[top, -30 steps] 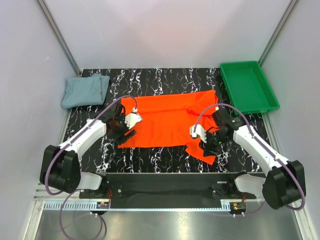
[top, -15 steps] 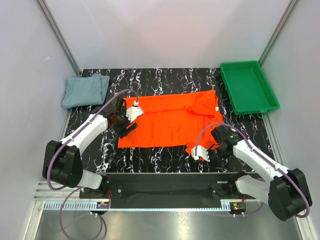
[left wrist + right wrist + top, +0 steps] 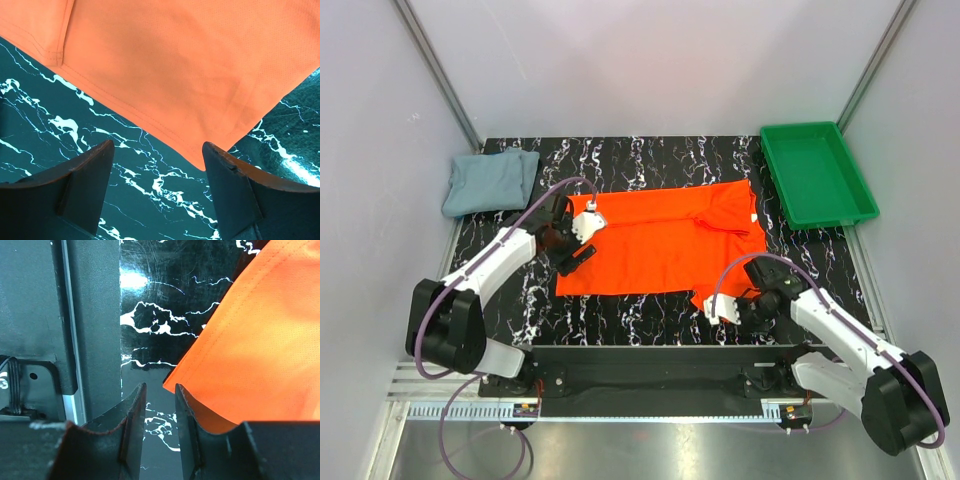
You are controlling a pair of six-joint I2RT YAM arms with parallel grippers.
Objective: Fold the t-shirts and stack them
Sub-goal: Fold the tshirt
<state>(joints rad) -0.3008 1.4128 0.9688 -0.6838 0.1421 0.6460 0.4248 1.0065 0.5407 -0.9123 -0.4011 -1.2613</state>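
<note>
Orange-red cloth t-shirt (image 3: 660,245) lies spread mid-tabletop (image 3: 650,160); step likely gripping for a fold: left fingers (image 3: 82,185) wide open over its left edge, right fingers (image 3: 130,425) narrowly parted, empty, at near-right corner; next, pinch both points

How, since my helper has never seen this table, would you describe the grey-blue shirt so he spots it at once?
Look at the black marbled table, then its far left corner, opposite the green tray. The grey-blue shirt lies there in a folded bundle, unlike the orange shirt spread flat mid-table.
</note>
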